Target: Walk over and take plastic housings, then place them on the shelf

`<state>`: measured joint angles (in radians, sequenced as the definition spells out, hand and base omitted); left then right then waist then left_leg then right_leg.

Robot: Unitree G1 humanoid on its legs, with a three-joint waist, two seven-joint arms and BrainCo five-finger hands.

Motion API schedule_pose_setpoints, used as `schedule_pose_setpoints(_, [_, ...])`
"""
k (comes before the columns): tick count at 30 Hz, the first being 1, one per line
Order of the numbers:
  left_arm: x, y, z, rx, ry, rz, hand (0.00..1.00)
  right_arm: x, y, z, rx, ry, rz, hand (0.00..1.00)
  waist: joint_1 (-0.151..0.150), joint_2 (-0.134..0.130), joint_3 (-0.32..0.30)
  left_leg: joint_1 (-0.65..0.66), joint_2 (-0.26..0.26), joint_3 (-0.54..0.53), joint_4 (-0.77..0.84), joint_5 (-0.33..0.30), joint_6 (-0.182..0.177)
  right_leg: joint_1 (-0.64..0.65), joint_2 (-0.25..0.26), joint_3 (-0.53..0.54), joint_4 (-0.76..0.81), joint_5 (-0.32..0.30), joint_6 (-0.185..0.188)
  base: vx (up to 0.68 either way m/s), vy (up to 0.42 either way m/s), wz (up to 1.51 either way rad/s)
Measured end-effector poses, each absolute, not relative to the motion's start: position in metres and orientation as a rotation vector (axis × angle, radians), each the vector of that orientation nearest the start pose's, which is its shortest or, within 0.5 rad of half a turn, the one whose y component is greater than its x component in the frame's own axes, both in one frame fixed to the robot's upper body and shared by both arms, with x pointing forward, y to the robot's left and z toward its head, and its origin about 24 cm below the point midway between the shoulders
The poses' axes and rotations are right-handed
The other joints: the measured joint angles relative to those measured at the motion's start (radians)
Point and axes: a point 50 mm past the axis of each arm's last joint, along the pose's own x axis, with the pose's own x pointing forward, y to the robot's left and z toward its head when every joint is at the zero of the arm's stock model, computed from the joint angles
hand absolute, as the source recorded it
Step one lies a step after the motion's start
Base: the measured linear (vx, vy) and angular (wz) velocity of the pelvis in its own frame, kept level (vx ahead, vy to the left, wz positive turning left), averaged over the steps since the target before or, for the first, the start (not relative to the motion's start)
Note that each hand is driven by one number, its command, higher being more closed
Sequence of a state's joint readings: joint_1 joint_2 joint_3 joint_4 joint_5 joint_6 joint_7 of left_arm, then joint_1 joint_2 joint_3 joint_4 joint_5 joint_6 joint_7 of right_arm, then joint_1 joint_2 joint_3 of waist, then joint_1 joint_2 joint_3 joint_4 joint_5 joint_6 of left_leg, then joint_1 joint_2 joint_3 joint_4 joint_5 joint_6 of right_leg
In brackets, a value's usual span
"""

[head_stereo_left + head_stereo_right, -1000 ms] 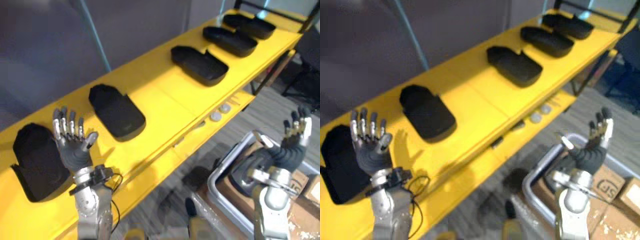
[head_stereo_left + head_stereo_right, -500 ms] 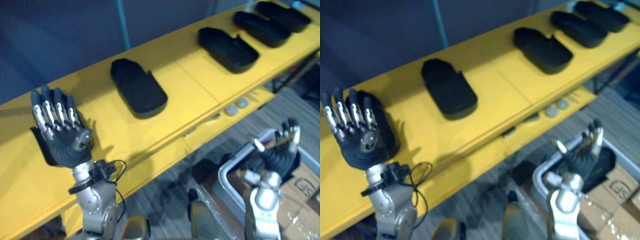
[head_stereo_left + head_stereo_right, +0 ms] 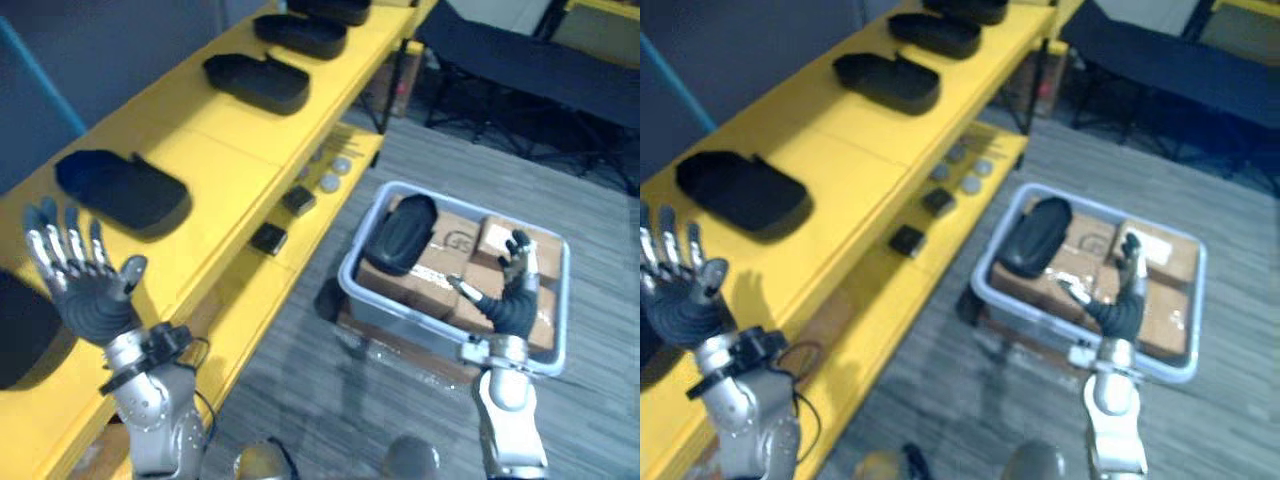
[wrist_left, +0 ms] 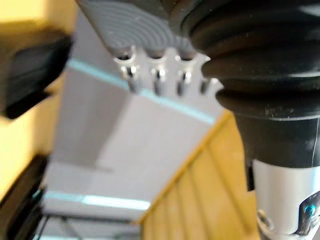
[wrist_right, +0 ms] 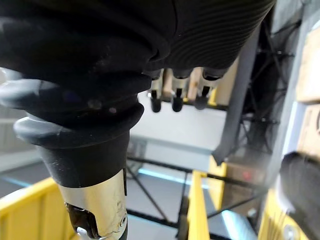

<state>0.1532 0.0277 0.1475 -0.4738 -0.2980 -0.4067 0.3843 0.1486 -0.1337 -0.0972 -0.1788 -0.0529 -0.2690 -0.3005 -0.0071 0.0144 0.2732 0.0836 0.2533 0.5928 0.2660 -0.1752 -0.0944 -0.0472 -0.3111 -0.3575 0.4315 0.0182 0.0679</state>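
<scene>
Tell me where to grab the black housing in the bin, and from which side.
Likely across its narrow width near the raised upper end, coming from above: the housing leans tilted on the boxes, its long sides exposed. The open right robot hand is nearest.

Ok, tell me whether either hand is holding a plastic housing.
No, the left hand and the right hand are both raised open and empty; a black housing lies in the grey bin.
</scene>
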Motion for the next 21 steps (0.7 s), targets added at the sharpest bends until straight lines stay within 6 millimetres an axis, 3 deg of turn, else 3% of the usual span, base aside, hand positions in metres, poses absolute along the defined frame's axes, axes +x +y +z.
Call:
schedule_pose_setpoints(2, [0.185,0.22,0.143,-0.329,-0.712,0.554,0.0,0.216,-0.209,0.081,-0.168,-0.323,-0.352,0.0,-0.002,-0.011,-0.007,0.022,0.021,0.024,-0.005,0.017,-0.015,-0.004,0.013,-0.031,0.0,-0.057,0.044,0.01,-0.242,-0.56])
schedule_pose_setpoints(4, [0.184,0.219,0.142,-0.341,-0.705,0.57,0.0,0.22,-0.209,0.084,-0.163,-0.33,-0.332,0.0,-0.005,-0.009,-0.01,0.014,0.037,0.028,0.005,0.021,-0.023,-0.01,0.041,-0.03,-0.025,-0.089,0.04,0.01,-0.273,-0.63])
schedule_pose_setpoints(8, [0.18,0.216,0.124,-0.385,-0.62,0.61,0.0,0.231,-0.207,0.074,-0.143,-0.264,-0.322,0.0,-0.007,0.009,-0.016,-0.002,0.059,-0.069,0.066,0.027,-0.017,-0.029,0.101,0.034,-0.105,-0.1,0.021,-0.01,-0.183,-0.87])
schedule_pose_setpoints(11, [0.181,0.208,0.113,-0.373,-0.565,0.543,0.0,0.226,-0.214,0.066,-0.12,-0.226,-0.362,0.0,-0.018,0.033,-0.017,0.011,0.035,-0.119,0.023,0.019,-0.017,-0.023,0.117,0.036,-0.161,-0.085,0.03,-0.04,-0.028,-0.34])
schedule_pose_setpoints(13, [0.184,0.205,0.108,-0.378,-0.532,0.521,0.0,0.231,-0.221,0.055,-0.115,-0.167,-0.382,0.0,-0.018,0.035,-0.017,0.023,0.015,-0.125,-0.013,0.019,-0.017,-0.027,0.109,0.038,-0.172,-0.072,0.036,-0.1,0.042,0.03])
schedule_pose_setpoints(16, [0.19,0.204,0.091,-0.363,-0.436,0.517,0.0,0.255,-0.231,0.042,-0.12,-0.083,-0.39,0.0,-0.006,0.047,-0.012,-0.014,-0.038,-0.179,-0.038,0.019,-0.017,-0.066,0.068,0.041,-0.18,-0.04,0.052,-0.18,0.114,0.08])
schedule_pose_setpoints(18, [0.194,0.2,0.085,-0.365,-0.387,0.465,0.0,0.276,-0.24,0.051,-0.143,-0.082,-0.411,0.0,-0.001,0.062,0.009,-0.051,-0.072,-0.218,-0.042,0.017,-0.019,-0.09,0.036,0.034,-0.181,-0.017,0.062,-0.18,0.111,0.33])
schedule_pose_setpoints(19, [0.197,0.196,0.079,-0.367,-0.35,0.421,0.0,0.298,-0.247,0.066,-0.162,-0.098,-0.443,0.0,0.01,0.071,0.035,-0.081,-0.098,-0.242,-0.036,0.017,-0.018,-0.109,0.01,0.029,-0.183,0.004,0.068,-0.17,0.073,0.3])
schedule_pose_setpoints(21, [0.202,0.185,0.073,-0.374,-0.309,0.347,0.0,0.321,-0.266,0.086,-0.189,-0.107,-0.515,0.0,0.03,0.089,0.075,-0.127,-0.116,-0.274,0.006,0.011,-0.008,-0.116,-0.014,0.012,-0.192,0.026,0.075,-0.21,0.071,0.36])
